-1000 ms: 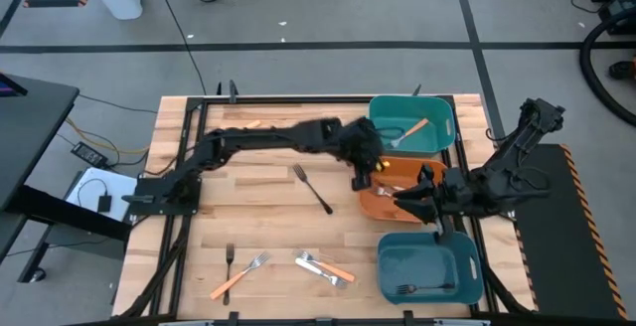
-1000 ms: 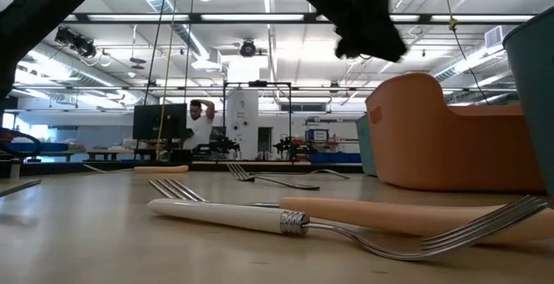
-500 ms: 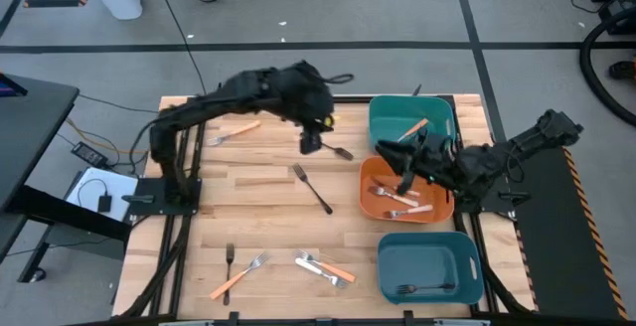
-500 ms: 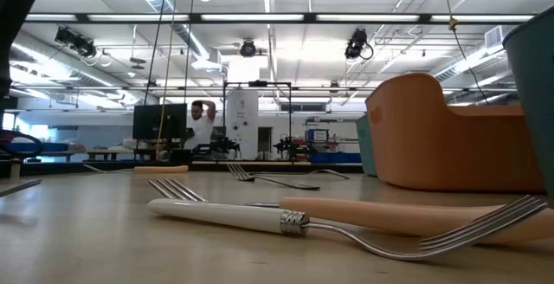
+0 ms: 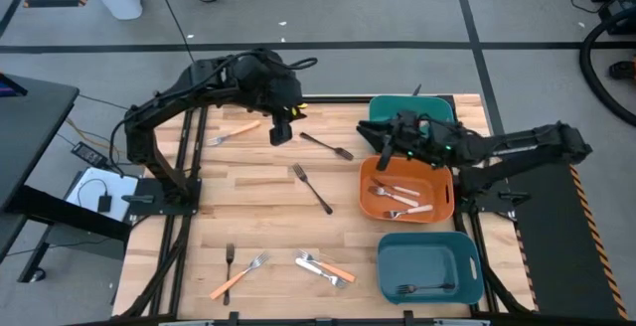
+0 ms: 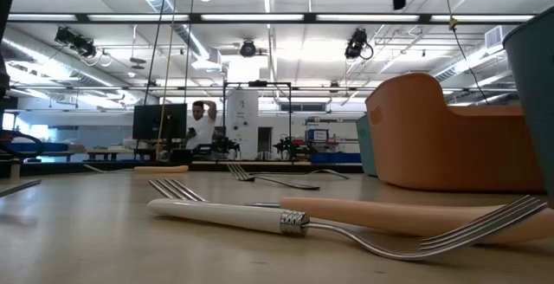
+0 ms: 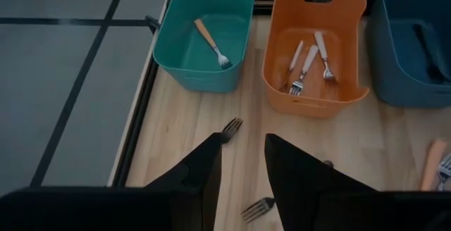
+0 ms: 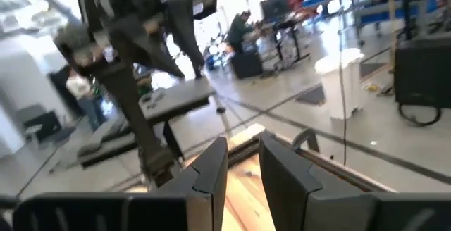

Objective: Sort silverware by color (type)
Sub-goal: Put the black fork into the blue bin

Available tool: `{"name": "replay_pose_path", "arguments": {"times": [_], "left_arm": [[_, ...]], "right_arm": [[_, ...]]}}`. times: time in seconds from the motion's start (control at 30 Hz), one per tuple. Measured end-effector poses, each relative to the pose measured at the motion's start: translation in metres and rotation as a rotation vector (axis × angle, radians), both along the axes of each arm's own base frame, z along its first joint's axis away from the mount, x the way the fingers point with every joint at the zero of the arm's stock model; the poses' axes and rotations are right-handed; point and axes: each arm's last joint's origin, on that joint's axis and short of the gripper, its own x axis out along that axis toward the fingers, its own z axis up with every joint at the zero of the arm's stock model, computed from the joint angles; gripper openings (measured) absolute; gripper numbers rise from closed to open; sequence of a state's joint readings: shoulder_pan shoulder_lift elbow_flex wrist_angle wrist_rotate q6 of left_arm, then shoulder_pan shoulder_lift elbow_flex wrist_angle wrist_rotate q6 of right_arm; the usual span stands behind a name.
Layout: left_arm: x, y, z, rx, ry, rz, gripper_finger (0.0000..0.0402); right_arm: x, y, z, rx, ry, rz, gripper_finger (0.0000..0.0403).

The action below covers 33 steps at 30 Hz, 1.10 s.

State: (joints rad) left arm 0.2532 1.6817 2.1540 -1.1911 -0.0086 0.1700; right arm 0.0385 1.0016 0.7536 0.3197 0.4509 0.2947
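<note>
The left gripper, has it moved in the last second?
Yes. The left gripper was over the orange bin; it has pulled back across the table, away from the bins.

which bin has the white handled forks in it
The orange bin, in the middle of the three; the teal bin holds one orange-handled fork, the darker blue bin a dark one.

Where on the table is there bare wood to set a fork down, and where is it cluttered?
Bare wood runs along the left side, between the orange-handled fork at the far edge and the near cluster. Another patch lies between the dark fork and the orange bin. Crowded: the near-edge fork pile and the bins on the right.
</note>
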Motion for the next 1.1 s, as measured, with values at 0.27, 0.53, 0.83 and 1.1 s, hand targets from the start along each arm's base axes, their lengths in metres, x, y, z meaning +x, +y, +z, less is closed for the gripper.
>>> {"name": "replay_pose_path", "arguments": {"times": [0.27, 0.53, 0.83, 1.1], "left_arm": [[-0.003, 0.014, -0.004, 0.002, 0.033, 0.045, 0.0118], [-0.003, 0.033, -0.01, -0.022, 0.052, 0.135, 0.0118], [0.03, 0.06, -0.067, -0.044, 0.342, 0.09, 0.0118], [0.072, 0.067, -0.12, -0.119, 0.451, -0.009, 0.0118]], "right_arm": [[0.014, -0.029, -0.014, -0.079, 0.096, 0.15, 0.0092], [0.007, -0.052, -0.011, -0.203, 0.126, 0.121, 0.0092], [0.002, -0.066, -0.024, -0.161, 0.251, 0.16, 0.0092], [-0.001, -0.07, -0.032, -0.126, 0.338, 0.126, 0.0092]]}}
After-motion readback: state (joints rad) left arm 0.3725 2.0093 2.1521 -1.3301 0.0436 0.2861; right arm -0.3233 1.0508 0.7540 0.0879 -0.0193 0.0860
